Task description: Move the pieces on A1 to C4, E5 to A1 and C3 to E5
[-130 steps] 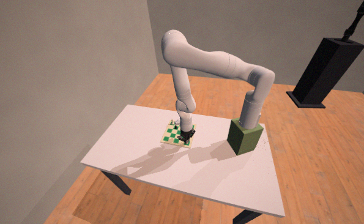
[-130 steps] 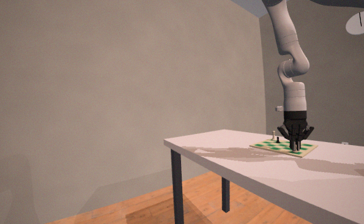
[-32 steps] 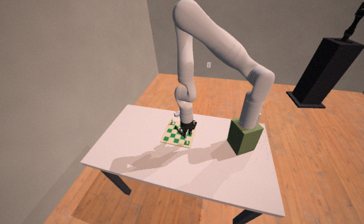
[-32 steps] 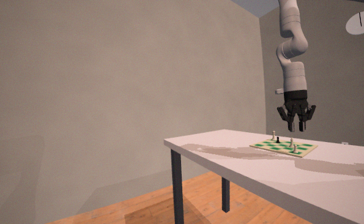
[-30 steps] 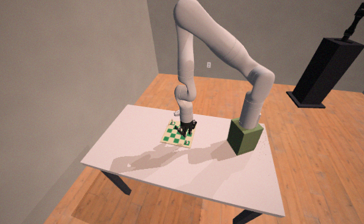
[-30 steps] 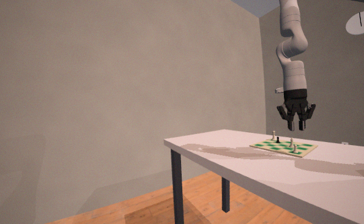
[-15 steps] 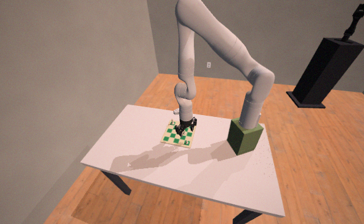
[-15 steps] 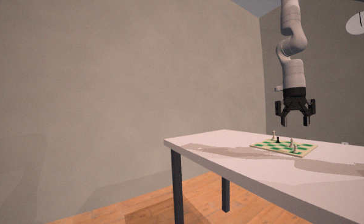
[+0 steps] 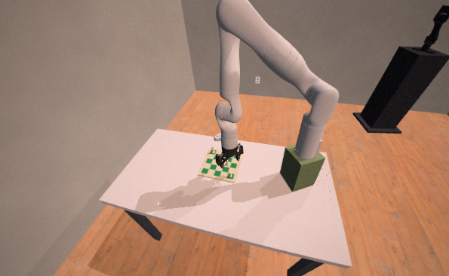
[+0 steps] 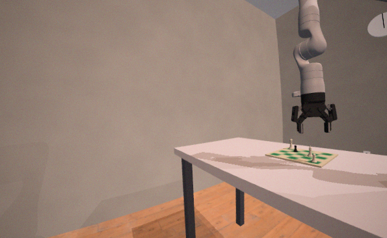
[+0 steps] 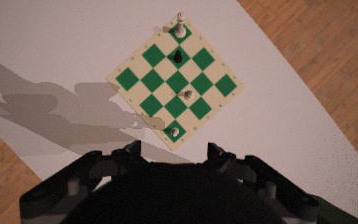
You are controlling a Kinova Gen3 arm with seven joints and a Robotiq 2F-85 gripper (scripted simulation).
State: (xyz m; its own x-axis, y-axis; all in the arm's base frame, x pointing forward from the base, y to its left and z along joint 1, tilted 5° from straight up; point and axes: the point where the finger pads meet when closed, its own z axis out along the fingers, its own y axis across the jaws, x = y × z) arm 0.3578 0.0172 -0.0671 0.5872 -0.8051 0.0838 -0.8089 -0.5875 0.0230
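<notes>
The green and cream board (image 9: 216, 178) (image 10: 321, 165) (image 11: 112, 78) lies flat; its edge labels are too small to read. A tall white piece (image 9: 212, 151) (image 10: 291, 144) (image 11: 180, 28) stands upright on the top corner square in the wrist view. A black pawn (image 10: 295, 148) (image 11: 178, 56) stands on the green square diagonally inward. Another white piece (image 10: 310, 151) (image 11: 188, 94) stands on a cream square beside the bare centre square C3. A shorter white piece (image 9: 230, 176) (image 10: 313, 158) (image 11: 174, 131) stands on the opposite, bottom corner square. My gripper (image 10: 313, 128) (image 11: 174, 148) is open and empty, above the board.
The white table (image 9: 175, 151) (image 10: 229, 153) carries the board and the green block (image 9: 299, 173) under the arm's base. The arm's shadow crosses the table beside the board. A black pedestal (image 9: 401, 90) with another small arm stands away from the table.
</notes>
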